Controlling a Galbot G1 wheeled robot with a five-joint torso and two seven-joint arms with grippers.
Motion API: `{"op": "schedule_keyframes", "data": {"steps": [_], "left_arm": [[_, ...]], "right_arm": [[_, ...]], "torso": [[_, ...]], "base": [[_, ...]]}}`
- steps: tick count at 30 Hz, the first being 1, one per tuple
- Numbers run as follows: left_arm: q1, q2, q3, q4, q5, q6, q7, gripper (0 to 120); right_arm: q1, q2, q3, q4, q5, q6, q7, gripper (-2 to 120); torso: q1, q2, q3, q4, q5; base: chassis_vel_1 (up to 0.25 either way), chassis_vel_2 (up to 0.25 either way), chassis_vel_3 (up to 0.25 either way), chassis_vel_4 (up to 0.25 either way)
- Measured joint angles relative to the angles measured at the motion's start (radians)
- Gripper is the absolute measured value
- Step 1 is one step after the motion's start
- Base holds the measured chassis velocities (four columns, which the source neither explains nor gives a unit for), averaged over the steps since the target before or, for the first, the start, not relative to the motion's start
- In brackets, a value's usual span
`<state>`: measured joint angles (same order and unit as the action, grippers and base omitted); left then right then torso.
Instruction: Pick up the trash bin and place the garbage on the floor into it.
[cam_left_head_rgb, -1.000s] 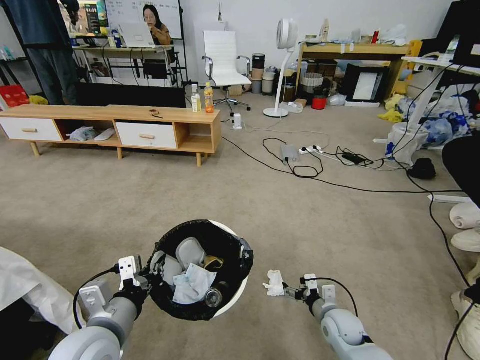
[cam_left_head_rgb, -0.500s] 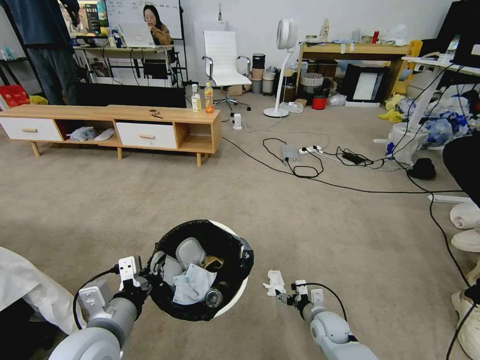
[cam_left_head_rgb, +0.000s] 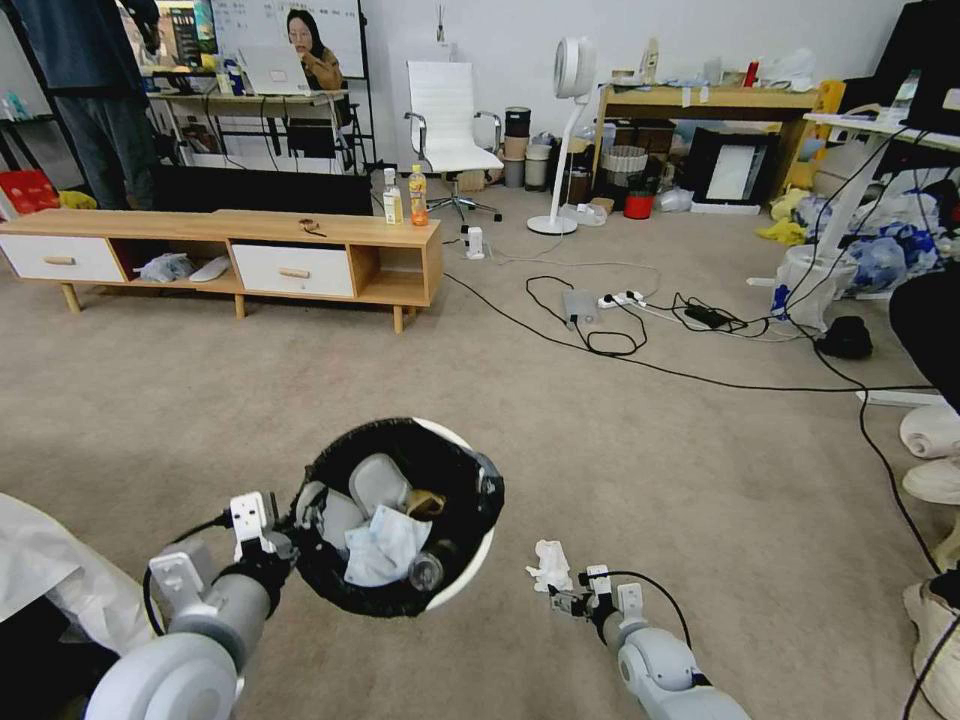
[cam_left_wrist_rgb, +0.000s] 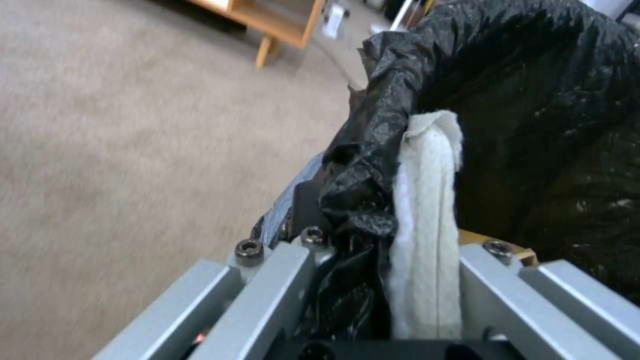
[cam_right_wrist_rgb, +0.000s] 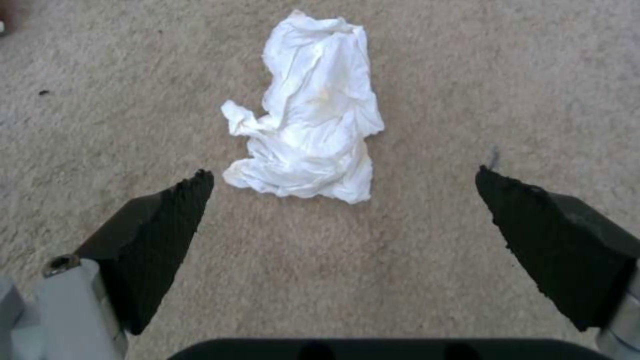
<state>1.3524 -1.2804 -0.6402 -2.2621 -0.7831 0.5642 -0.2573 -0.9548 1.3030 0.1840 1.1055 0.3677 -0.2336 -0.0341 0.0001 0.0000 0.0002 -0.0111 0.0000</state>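
Note:
The trash bin (cam_left_head_rgb: 470, 565), white with a black bag (cam_left_wrist_rgb: 533, 100) over its rim, hangs tilted above the floor (cam_left_head_rgb: 650, 450) at lower centre. My left gripper (cam_left_head_rgb: 297, 522) is shut on its near-left rim, pinching the bag and a white cloth strip (cam_left_wrist_rgb: 427, 220). Inside lie crumpled pale paper (cam_left_head_rgb: 385, 545), a clear bottle (cam_left_head_rgb: 425, 572) and a brown scrap (cam_left_head_rgb: 425, 503). One piece of garbage, a white tissue wad (cam_left_head_rgb: 549, 565) (cam_right_wrist_rgb: 310, 107), lies on the carpet right of the bin. My right gripper (cam_left_head_rgb: 562, 601) (cam_right_wrist_rgb: 343, 182) is open just short of it, low over the carpet.
A low wooden cabinet (cam_left_head_rgb: 330, 228) with two upright bottles (cam_left_head_rgb: 405, 196) stands at the back left. Black cables (cam_left_head_rgb: 610, 340) and a power strip cross the carpet ahead. White shoes (cam_left_head_rgb: 935, 480) are at the right edge, and a white sack (cam_left_head_rgb: 50, 575) lies at lower left.
My right arm has lowered toward the carpet, and the gripper sits a little nearer than the tissue. The left arm has raised the bin slightly.

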Motion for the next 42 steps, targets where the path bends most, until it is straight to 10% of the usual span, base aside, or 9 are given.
{"op": "schedule_keyframes", "data": {"steps": [42], "left_arm": [[-0.048,0.016,-0.008,0.023,-0.027,0.005,0.002,6]], "right_arm": [[0.049,0.007,-0.022,-0.057,-0.007,0.024,-0.008,100]], "torso": [[0.000,0.000,0.000,0.0000,0.0000]], "base": [[0.000,0.000,0.000,0.000]]}}
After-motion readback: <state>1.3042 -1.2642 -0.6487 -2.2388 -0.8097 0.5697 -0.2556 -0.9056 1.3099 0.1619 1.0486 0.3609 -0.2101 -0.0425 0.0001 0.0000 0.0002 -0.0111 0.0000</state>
